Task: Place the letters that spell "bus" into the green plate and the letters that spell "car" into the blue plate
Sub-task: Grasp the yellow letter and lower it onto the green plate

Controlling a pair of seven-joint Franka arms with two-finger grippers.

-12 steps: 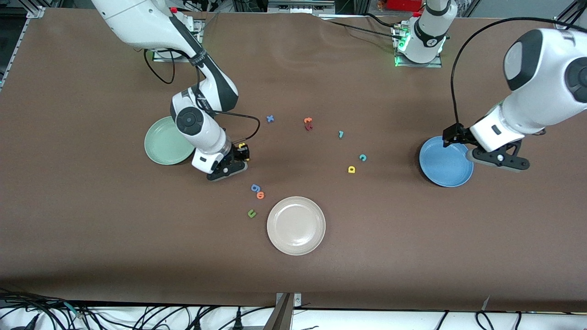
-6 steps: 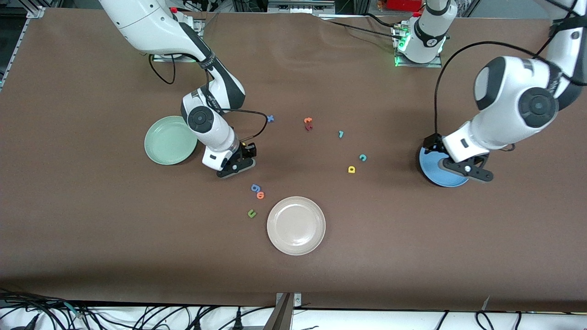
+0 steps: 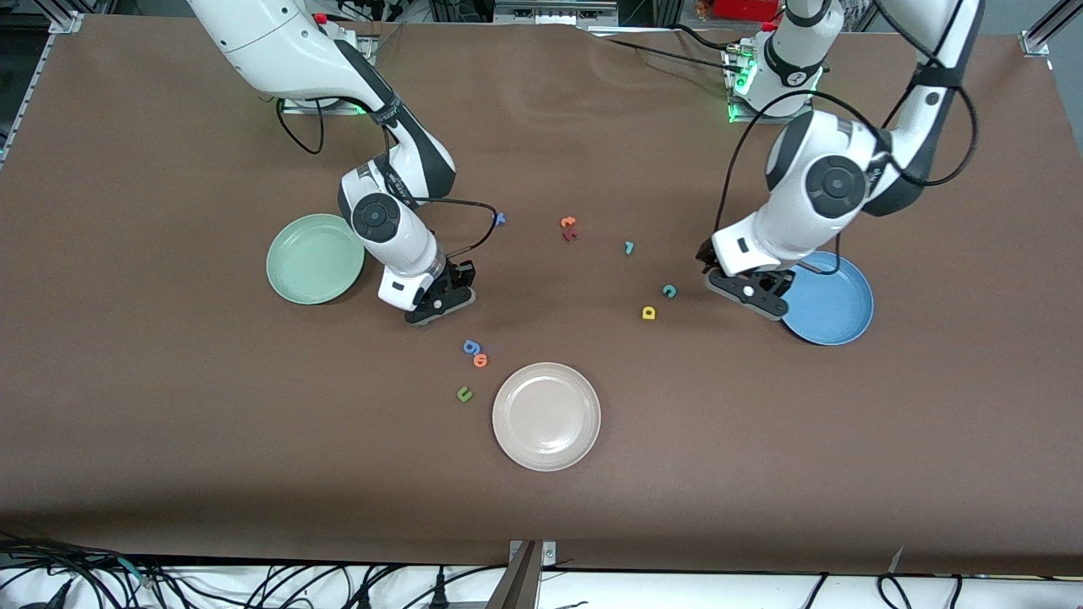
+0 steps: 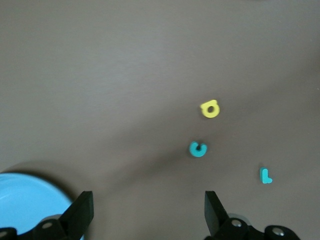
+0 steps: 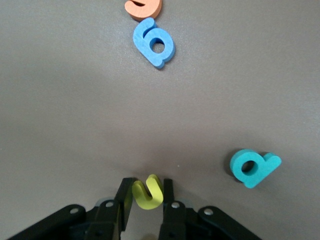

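Right pincer (image 5: 147,200) stood low over the worktop (image 3: 169,440) just beside the green plate (image 3: 315,258), on that plate's side toward the left arm's end; its jaws were closing on the yellow u (image 5: 148,191), straddling it edge to edge across its strokes; the yellow s could not be made out. The teal b (image 5: 253,167) lay flat on the worktop near the pincer, untouched; the blue g (image 5: 154,42) and an orange letter (image 5: 144,7) lay a little way off, nearer the front camera, and are not part of either word.

Left pincer (image 4: 148,215) hung with its jaws spread wide and empty, over the worktop beside the rim of the blue plate (image 3: 833,300); ahead of it lay the teal c (image 4: 198,148), the yellow a (image 4: 210,109) and the teal r (image 4: 265,175), each apart from the others, between the two arms. Both task plates appeared empty; the beige plate (image 3: 546,416) sat nearest the front camera.

Handling, as judged: the letters looked like thin foam, very light, soft and somewhat compressible, not fragile; a light squeeze across the flat faces or across a solid stroke should suffice; the open mouth of the c and the narrow r offered little to bear on, so the jaws should straddle the thickest limb; such light pieces may cling to a pad on release.
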